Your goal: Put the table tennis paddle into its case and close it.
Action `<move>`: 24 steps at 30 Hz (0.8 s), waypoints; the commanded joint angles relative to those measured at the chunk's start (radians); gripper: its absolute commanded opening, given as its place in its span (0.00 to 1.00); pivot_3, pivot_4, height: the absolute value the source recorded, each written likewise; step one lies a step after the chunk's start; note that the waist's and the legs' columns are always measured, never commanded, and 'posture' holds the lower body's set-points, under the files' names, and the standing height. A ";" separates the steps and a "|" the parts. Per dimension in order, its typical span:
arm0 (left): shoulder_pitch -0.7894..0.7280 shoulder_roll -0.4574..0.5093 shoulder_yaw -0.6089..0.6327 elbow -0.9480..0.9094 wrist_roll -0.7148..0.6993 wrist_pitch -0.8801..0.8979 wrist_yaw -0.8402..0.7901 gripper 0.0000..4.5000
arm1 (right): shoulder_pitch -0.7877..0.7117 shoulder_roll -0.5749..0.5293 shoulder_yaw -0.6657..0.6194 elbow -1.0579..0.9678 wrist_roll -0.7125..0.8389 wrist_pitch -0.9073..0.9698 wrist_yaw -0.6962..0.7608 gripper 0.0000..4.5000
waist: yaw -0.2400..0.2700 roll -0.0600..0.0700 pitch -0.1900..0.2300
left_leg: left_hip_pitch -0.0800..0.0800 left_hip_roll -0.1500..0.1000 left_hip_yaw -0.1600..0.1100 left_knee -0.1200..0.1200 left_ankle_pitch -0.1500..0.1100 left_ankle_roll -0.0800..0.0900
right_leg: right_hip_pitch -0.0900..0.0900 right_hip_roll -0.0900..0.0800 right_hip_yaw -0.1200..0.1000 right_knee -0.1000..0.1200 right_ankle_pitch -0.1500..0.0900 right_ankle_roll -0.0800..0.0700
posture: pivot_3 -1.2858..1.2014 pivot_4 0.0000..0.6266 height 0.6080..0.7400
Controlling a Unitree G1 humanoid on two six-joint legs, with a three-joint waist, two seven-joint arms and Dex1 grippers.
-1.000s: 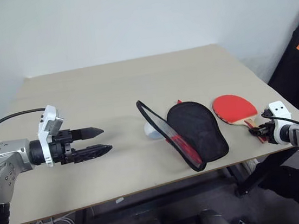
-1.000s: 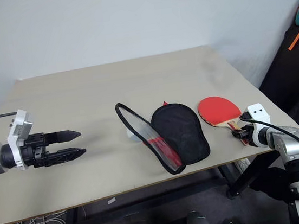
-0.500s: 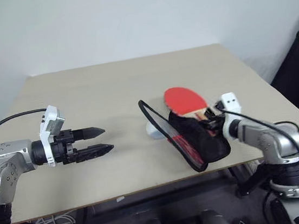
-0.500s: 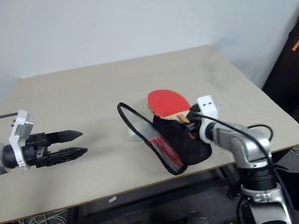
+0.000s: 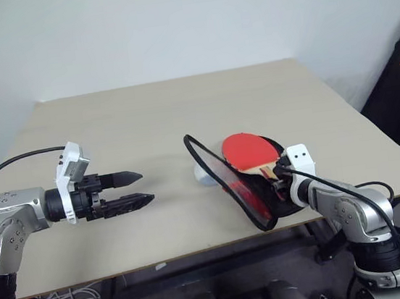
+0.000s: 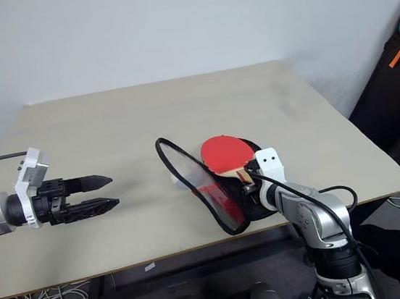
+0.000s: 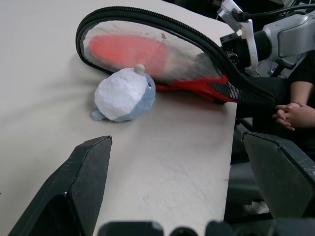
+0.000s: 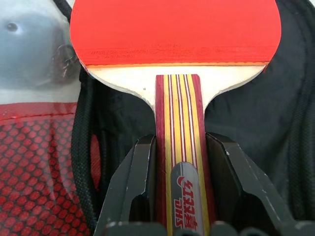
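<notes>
Across the head views lies a beige table, its far edge against a pale wall.

Case: on the table toward 4 o'clock from the table's middle, unzipped. One half lies flat with its black lining up; the other half, a clear window with a red mesh end, stands up at a slant on the 9 o'clock side, rimmed by the black zipper.

Left gripper: at 8 o'clock of the scene, above the table, well apart from the case. Fingers point toward 3 o'clock and stand wide apart with nothing between them. The left wrist view looks between them to the raised case half.

Right gripper: at 5 o'clock of the scene, at the near end of the case. Its fingers are clamped on the two sides of the paddle's handle, plain in the right wrist view.

Table tennis paddle: red blade over the black lining of the flat half, at the case's 12 o'clock end; striped wooden handle runs back toward 5 o'clock into the right gripper. Whether the blade rests on the lining or sits just above it cannot be told.

Small white-and-pale-blue plush lump: on the table just beside the raised half, on its 9 o'clock side.
</notes>
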 commanded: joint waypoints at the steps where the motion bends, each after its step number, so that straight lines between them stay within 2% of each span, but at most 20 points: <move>1: -0.016 0.003 0.034 -0.018 -0.019 0.001 0.002 1.00 | 0.014 -0.006 -0.019 -0.073 -0.007 0.015 -0.022 0.27 | 0.000 0.000 0.000 | 0.000 0.000 0.000 0.000 0.000 0.000 | 0.000 0.000 0.000 0.000 0.000 0.000 | 0.52 0.00 1.00; 7: -0.021 0.002 0.030 -0.011 -0.016 -0.002 0.001 1.00 | 0.046 -0.006 -0.032 -0.120 -0.007 0.040 -0.031 0.27 | 0.000 0.000 0.000 | 0.000 0.000 0.000 0.000 0.000 0.000 | 0.000 0.000 0.000 0.000 -0.001 -0.001 | 0.52 0.00 1.00; 24: -0.026 -0.009 0.023 -0.001 -0.007 -0.009 0.001 1.00 | 0.026 0.005 -0.014 -0.052 -0.031 -0.005 -0.059 0.27 | -0.001 0.000 0.000 | 0.000 0.000 0.000 0.000 0.000 0.000 | 0.000 0.000 0.000 0.000 -0.001 -0.001 | 0.52 0.00 1.00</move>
